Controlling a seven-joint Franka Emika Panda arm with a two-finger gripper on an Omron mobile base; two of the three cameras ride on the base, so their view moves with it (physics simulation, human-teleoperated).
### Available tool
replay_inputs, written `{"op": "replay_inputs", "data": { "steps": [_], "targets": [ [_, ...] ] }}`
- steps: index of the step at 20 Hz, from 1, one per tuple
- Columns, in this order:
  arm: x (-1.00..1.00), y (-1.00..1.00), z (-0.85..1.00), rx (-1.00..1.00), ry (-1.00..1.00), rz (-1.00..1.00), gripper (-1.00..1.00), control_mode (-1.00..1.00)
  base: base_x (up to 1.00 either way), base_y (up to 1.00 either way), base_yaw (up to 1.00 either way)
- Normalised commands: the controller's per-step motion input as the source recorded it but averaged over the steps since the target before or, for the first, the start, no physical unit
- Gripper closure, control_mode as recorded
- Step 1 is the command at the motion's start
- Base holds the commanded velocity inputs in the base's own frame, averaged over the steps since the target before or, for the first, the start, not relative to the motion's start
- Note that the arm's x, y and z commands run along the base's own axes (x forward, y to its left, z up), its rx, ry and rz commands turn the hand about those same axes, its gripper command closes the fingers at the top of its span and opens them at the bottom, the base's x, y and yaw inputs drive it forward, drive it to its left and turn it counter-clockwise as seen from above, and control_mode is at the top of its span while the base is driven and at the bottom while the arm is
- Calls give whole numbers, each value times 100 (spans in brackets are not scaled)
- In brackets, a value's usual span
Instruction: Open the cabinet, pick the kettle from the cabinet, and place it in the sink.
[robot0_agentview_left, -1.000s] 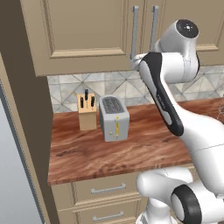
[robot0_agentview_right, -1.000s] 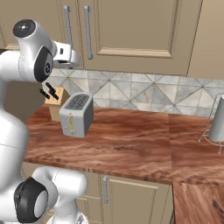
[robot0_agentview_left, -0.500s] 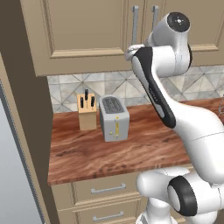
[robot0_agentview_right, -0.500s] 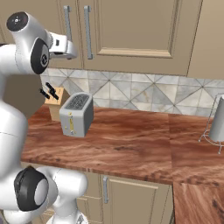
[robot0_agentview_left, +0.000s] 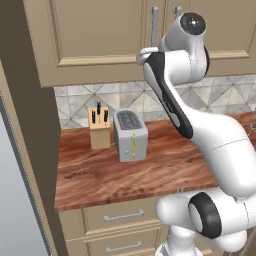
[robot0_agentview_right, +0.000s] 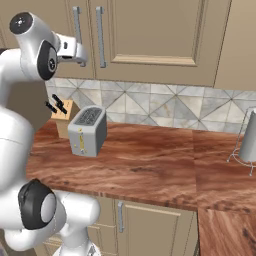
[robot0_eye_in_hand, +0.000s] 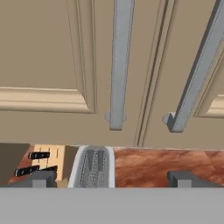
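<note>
Left base view: the cabinet hangs shut above the toaster. Right base view: the gripper sits at the left door's handle, seemingly not touching. Hand view: jaws spread wide, empty; the kettle is presumably behind the closed doors.

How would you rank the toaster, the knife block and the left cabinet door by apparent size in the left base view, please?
1. Left cabinet door, by far the largest.
2. Toaster.
3. Knife block, somewhat smaller; it stands slightly farther back, so the gap is less sure.
</note>
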Motion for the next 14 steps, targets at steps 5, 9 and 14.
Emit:
{"op": "replay_inputs", "data": {
  "steps": [5,9,14],
  "targets": [
    [32,1,10,0,0,0,-100,-100,0,0,0],
    [33,0,10,0,0,0,-100,-100,0,0,0],
    [33,0,6,0,0,0,-100,-100,0,0,0]
  ]
}}
